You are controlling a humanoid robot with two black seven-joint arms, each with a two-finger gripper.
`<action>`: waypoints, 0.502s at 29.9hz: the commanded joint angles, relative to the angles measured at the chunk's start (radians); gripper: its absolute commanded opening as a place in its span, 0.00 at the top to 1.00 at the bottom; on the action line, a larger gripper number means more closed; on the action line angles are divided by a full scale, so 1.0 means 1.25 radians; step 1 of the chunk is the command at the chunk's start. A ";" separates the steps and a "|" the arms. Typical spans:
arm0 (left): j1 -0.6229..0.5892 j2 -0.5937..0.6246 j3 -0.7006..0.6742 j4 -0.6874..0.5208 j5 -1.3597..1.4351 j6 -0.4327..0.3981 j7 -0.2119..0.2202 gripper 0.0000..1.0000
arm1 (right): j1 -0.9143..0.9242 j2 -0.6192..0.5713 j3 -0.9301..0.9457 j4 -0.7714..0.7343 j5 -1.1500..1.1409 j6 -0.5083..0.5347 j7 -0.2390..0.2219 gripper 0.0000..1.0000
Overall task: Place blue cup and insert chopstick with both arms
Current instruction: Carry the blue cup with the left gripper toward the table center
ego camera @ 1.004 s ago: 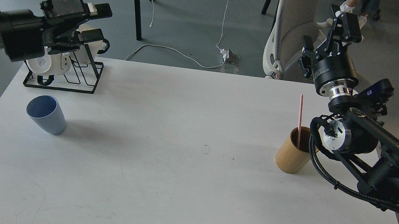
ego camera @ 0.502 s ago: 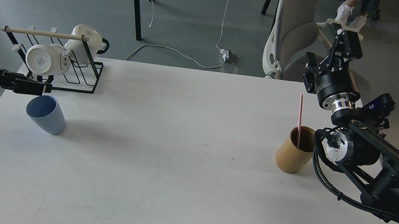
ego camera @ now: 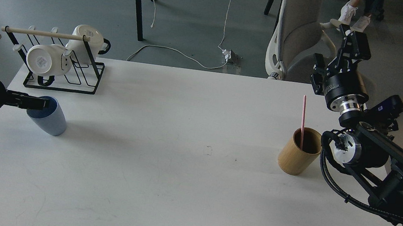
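The blue cup (ego camera: 47,120) is standing at the table's (ego camera: 176,187) left edge, just in front of the mug rack (ego camera: 56,61) (two white mugs hanging). The left gripper (ego camera: 37,103) is reaching over its rim; whether it is gripping, I cannot tell. The chopstick (ego camera: 303,120) is leaning in the wooden cup (ego camera: 298,152). The right gripper (ego camera: 344,46) is hanging spread apart, empty. No legible writing.

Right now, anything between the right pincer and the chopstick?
Nothing visible. The right pincer is raised beyond the table's far edge; the chopstick stands in the wooden cup, its top half exposed, with open space between them.
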 commanded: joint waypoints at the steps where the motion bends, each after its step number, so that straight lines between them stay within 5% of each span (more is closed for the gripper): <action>1: 0.000 -0.027 0.022 0.041 -0.004 0.008 0.000 0.03 | -0.004 0.000 0.000 0.001 0.000 0.000 0.000 0.01; 6: 0.007 -0.055 0.024 0.087 -0.003 0.026 0.000 0.11 | -0.012 -0.001 0.000 0.001 -0.001 0.001 0.000 0.01; 9: 0.018 -0.059 0.024 0.096 -0.002 0.046 0.000 0.31 | -0.014 -0.004 0.000 0.001 -0.001 0.001 0.000 0.01; 12: 0.027 -0.058 0.024 0.096 -0.001 0.085 0.000 0.62 | -0.015 -0.005 0.000 0.001 -0.001 0.000 0.000 0.01; 15: 0.038 -0.056 0.025 0.096 -0.001 0.126 0.000 0.78 | -0.022 -0.008 0.000 0.001 -0.001 0.001 0.000 0.01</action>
